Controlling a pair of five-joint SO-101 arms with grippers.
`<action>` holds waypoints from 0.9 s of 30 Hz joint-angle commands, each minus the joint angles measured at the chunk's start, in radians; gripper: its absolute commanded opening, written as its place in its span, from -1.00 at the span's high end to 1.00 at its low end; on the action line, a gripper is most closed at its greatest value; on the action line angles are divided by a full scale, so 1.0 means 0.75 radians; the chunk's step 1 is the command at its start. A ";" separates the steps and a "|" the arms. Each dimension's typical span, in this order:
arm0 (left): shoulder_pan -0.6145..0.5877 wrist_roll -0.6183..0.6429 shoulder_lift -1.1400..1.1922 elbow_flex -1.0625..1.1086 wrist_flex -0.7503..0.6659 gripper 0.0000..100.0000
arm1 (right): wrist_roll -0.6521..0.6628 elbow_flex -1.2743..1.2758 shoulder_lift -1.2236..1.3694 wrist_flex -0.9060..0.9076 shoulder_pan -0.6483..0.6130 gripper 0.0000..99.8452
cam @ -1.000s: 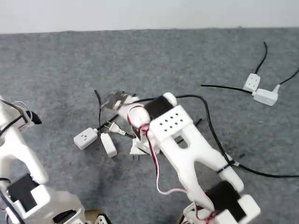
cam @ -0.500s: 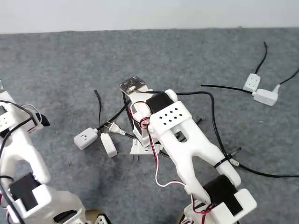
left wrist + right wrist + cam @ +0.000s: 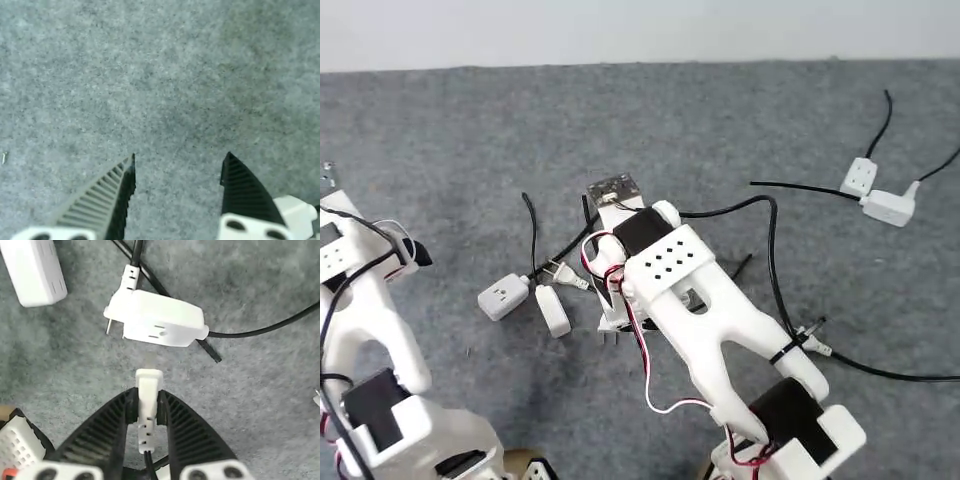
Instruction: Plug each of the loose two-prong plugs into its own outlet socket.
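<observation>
I watch right gripper (image 3: 147,392) swing over outlet socket (image 3: 157,322), pinching two-prong plug (image 3: 148,376); plug now aligned, insertion next; left gripper (image 3: 177,164) spread, idle.

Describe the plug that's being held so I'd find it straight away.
Start at the right arm over the grey carpet. Its black end effector pinches a slim white plug, pointing at a white outlet block; no other plug is held.

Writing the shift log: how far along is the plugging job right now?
Done: one plug seated, in the far-right outlet block. In hand: the right gripper is shut on a white plug, prongs aimed at the white outlet block, not yet in. Remaining: that insertion, plus the three loose plugs beside the cube socket, beside the target block and by the right forearm; the left gripper is open over carpet.
</observation>
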 commanded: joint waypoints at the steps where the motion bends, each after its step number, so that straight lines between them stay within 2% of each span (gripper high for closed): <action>1: 0.010 0.025 -0.068 -0.009 -0.020 0.47 | -0.025 -0.059 -0.009 -0.038 0.007 0.98; 6: 0.008 0.025 -0.068 -0.009 -0.020 0.47 | -0.025 -0.033 -0.007 -0.099 0.011 0.98; 14: 0.008 0.025 -0.068 -0.009 -0.020 0.47 | -0.025 0.221 -0.019 -0.334 0.011 0.98; 27: 0.008 0.025 -0.068 0.030 -0.063 0.47 | -0.020 0.211 -0.021 -0.334 0.011 0.98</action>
